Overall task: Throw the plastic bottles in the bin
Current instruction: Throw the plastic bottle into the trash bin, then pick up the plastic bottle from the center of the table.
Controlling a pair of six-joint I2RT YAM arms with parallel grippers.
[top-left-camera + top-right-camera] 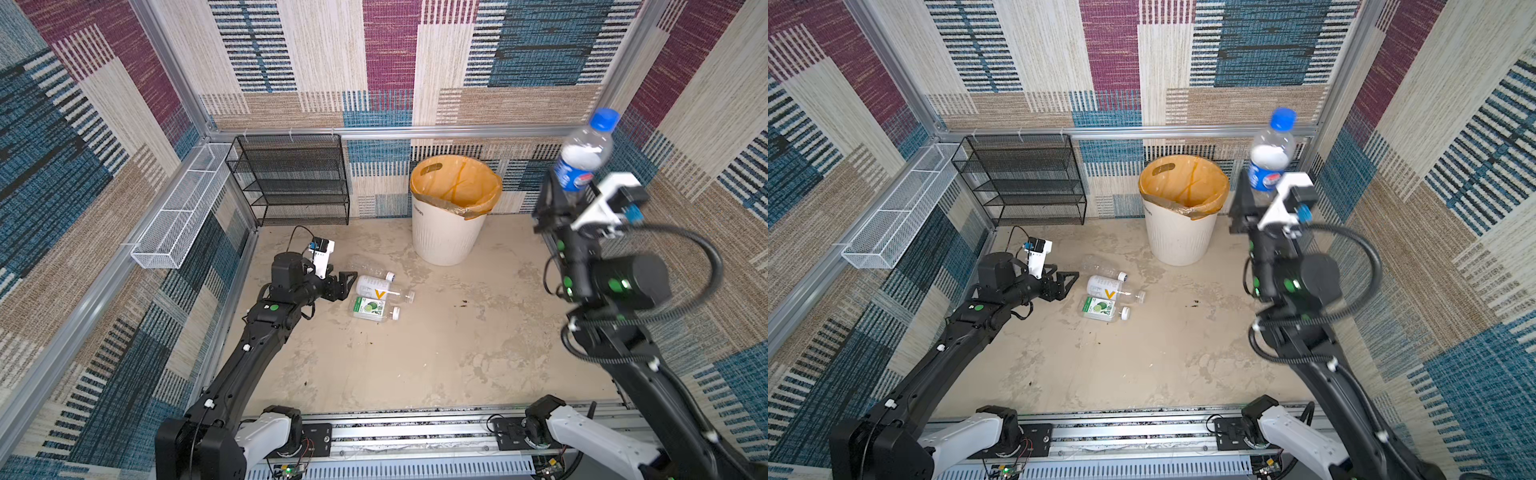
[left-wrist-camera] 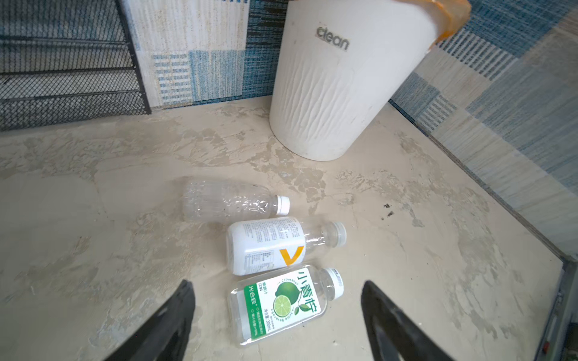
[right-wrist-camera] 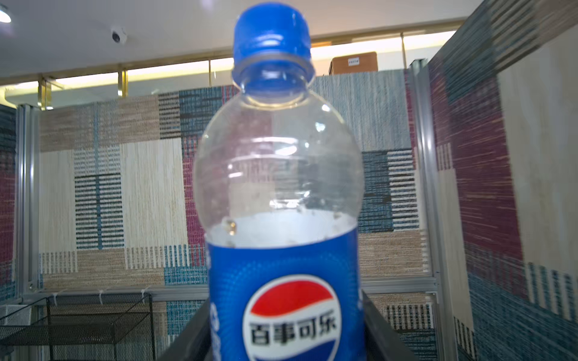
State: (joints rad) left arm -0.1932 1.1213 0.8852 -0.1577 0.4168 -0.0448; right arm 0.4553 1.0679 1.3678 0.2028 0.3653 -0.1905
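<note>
Right now the right gripper is seen pinching the blue-capped bottle by its labelled lower body. The bottle is held upright and high, cap up, at the far right of the cell. In the right wrist view its label is flanked by both fingers; how firm the clamp is cannot be told. The bin stands on the floor against the far wall, left of the held bottle and lower. The bottle is not yet over the orange-lined mouth.

The step in hand is judged to be the carry and drop. The bottle should be moved left until its base is clearly inside the rim line, and only then let go. If it is released early, the rim or the outer wall is likely to be hit. A lower drop height would cut the bounce-out risk.

The left gripper hangs low at the left with its jaws spread, nothing held. Three bottles lie on the floor just right of it, caps pointing right: a clear unlabelled bottle farthest, a white-labelled bottle in the middle, a lime-labelled bottle nearest. The lime one is lined up between the spread fingers in the left wrist view, so it is judged the next pick. It should be gripped across the body, kept off its close neighbour.
</note>
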